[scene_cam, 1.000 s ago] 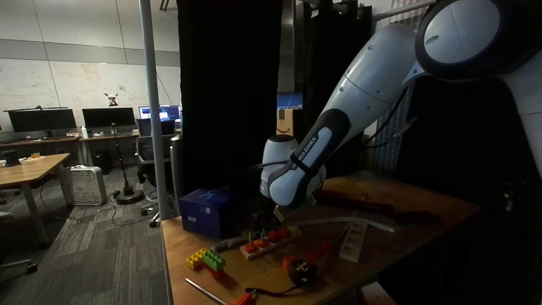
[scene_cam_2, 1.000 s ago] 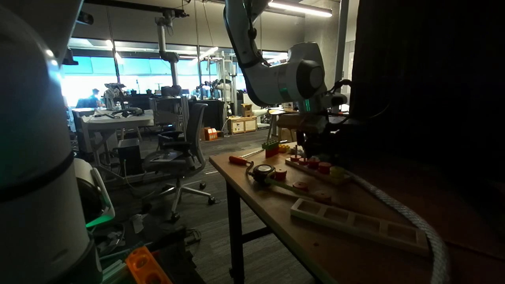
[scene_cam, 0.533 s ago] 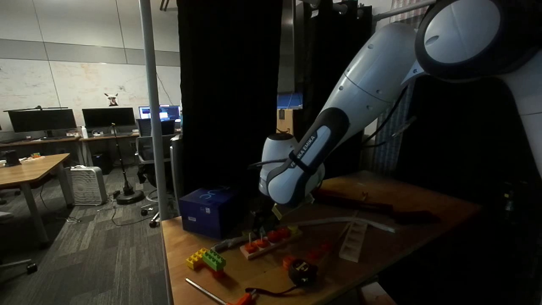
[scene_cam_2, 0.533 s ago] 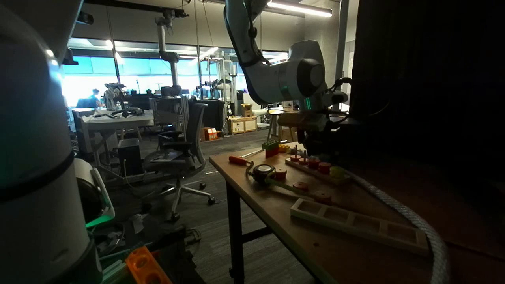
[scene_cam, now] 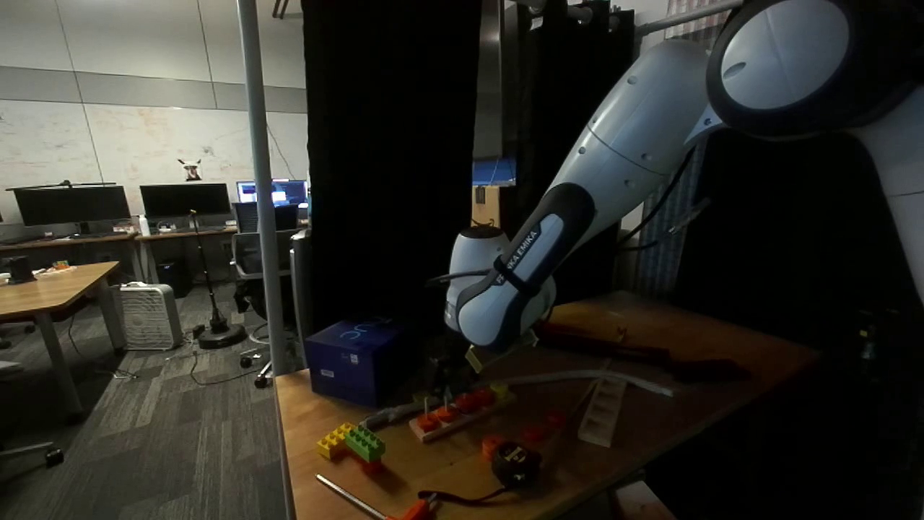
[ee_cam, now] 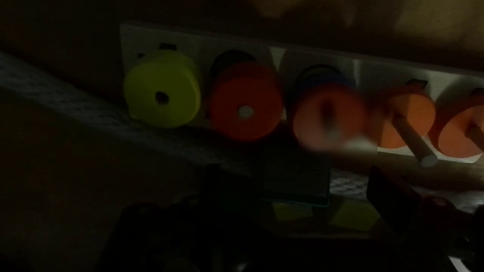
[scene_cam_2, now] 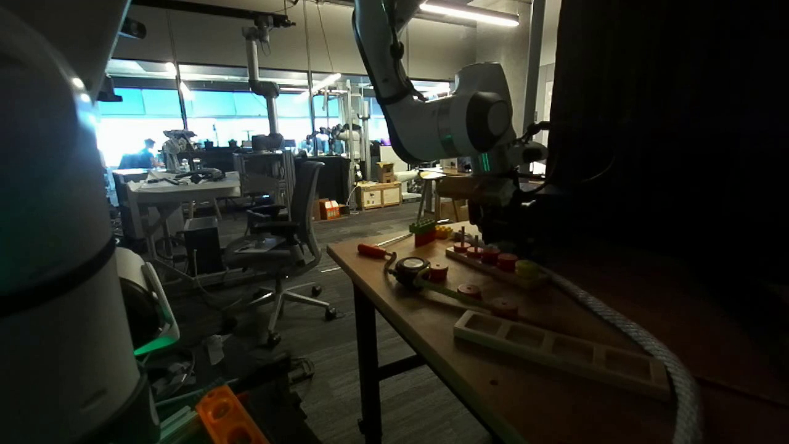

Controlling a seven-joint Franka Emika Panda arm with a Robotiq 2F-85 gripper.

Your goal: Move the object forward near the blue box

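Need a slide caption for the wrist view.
Dim close-up: open gripper near a pale pegged board bearing yellow and orange-red round pieces.

In an exterior view, with the pale wooden peg strip [scene_cam: 451,425] as centre, the dark-blue cube-shaped box [scene_cam: 354,365] stands at ten o'clock; the yellow, green and red studded plastic bricks [scene_cam: 364,442] lie between eight and nine, the orange-handled steel tool [scene_cam: 352,497] between seven and eight, the black tape measure [scene_cam: 515,464] between four and five, the pale oblong compartmented tray [scene_cam: 598,438] at three. Between tray and strip lie red round discs [scene_cam: 534,433]. All rest on the brown wooden table [scene_cam: 296,419]. In the wrist view, a yellow cylindrical piece [ee_cam: 168,85] sits at the strip's nine-o'clock end.
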